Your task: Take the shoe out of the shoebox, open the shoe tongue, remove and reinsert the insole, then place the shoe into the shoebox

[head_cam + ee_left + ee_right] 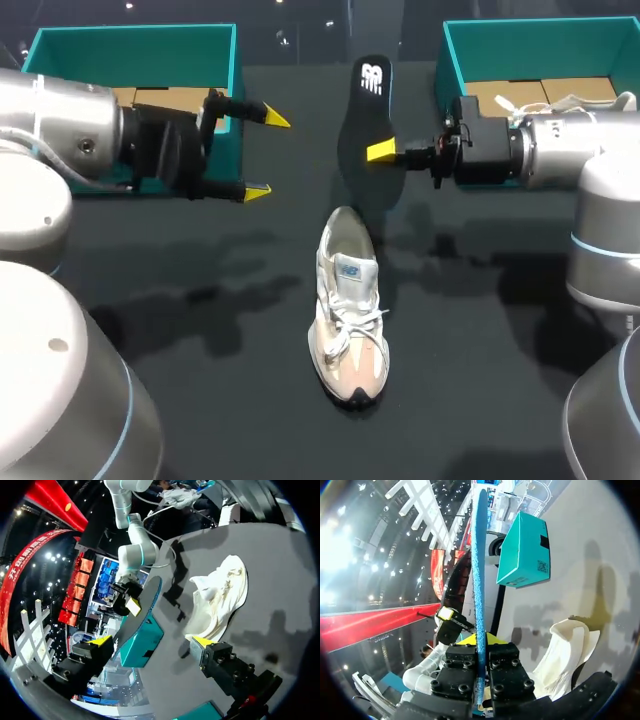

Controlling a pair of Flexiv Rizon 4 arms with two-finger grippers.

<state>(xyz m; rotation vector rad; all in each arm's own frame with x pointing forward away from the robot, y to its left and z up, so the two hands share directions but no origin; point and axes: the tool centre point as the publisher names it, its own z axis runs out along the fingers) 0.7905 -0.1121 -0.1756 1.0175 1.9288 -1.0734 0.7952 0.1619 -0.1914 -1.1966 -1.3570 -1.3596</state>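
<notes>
The thin black foam insole (362, 100), probably light and bendy, is pinched near its lower end by the right gripper (382, 152), behind the white mesh sneaker (348, 300) on the black table (480, 330), and the left gripper (266, 155) is spread wide, empty.

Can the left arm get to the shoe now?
Probably yes: the left gripper is open and empty, bare table lies between it and the shoe, and the right gripper holds the insole farther back.
</notes>
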